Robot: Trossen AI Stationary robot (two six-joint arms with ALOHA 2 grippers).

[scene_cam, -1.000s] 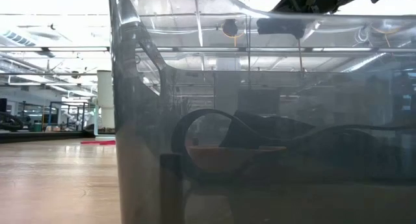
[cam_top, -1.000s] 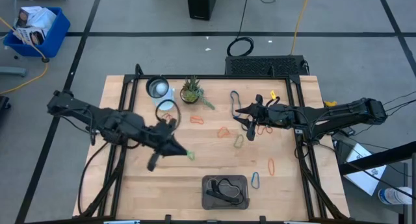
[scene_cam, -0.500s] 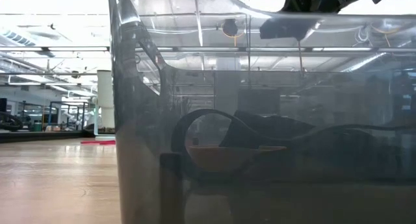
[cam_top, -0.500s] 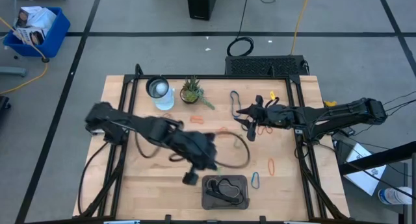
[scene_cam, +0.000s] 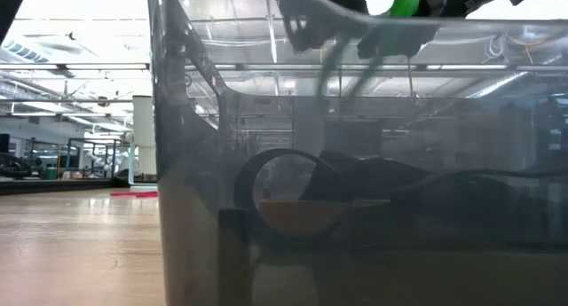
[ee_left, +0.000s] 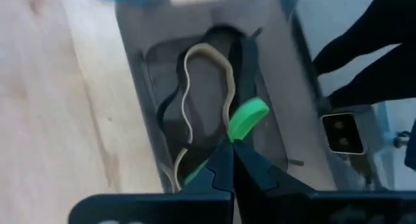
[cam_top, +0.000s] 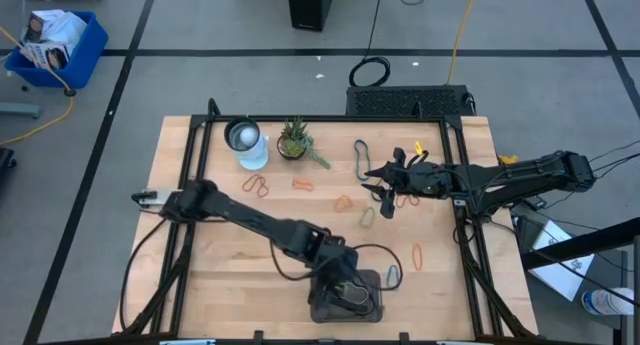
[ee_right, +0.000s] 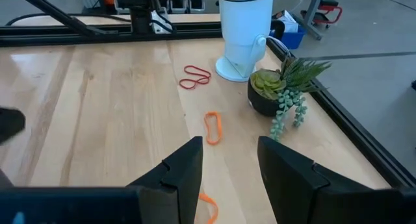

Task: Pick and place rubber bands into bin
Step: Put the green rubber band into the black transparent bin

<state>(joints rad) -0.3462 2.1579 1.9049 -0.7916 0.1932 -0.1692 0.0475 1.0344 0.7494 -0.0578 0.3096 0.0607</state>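
My left gripper is over the dark grey bin at the table's near edge, shut on a green rubber band. A long thin wavy loop lies below the fingertips in the bin, where black bands lie. My right gripper is open and empty over the table's right half, next to orange bands. Loose bands lie flat on the table: red, orange and blue. My left gripper pinches the green band between its two fingertips, which point down from above. A short folded piece of it sticks out past the tips, clear of the bin floor. The wavy loop lies below the fingertips and is not pinched.
A white cup and a small potted plant stand at the table's far left; both show in the right wrist view, the cup and the plant. The bin's wall fills the low view.
My left gripper has gone from the table's left middle toward the right and the near edge, to above the bin, carrying the green band. The loop of my left arm's cable beside the cup is gone from there.
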